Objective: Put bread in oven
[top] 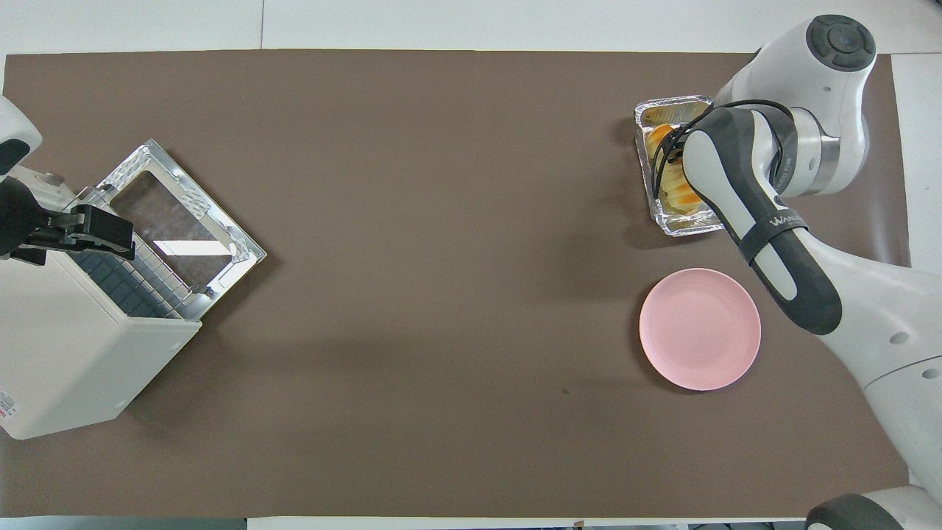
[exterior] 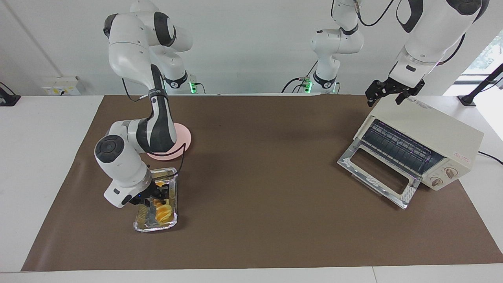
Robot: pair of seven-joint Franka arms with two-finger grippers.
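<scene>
On a brown mat (exterior: 275,220) covering a white table (exterior: 35,157) before a pale wall, the ridged yellow-orange bread (exterior: 162,212) lies in a crinkled foil tray (exterior: 169,225) under the right gripper (exterior: 159,195), finger state unclear, while the left gripper (exterior: 387,91) hangs spread over the open cream-white toaster oven (exterior: 428,133).

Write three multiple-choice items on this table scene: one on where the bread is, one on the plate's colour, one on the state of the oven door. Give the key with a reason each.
1. Where does the bread lie?
A. in the foil tray
B. on the plate
C. on the oven rack

2. What colour is the plate?
A. blue
B. pink
C. green

3. How is the door of the oven?
A. shut
B. taken off
C. folded down open

Key:
1 A, the yellow loaf sits inside the crinkled silver tray under the right gripper.
2 B, the round plate beside the tray is pink.
3 C, the glass door lies flat in front of the oven, with the rack exposed.
</scene>
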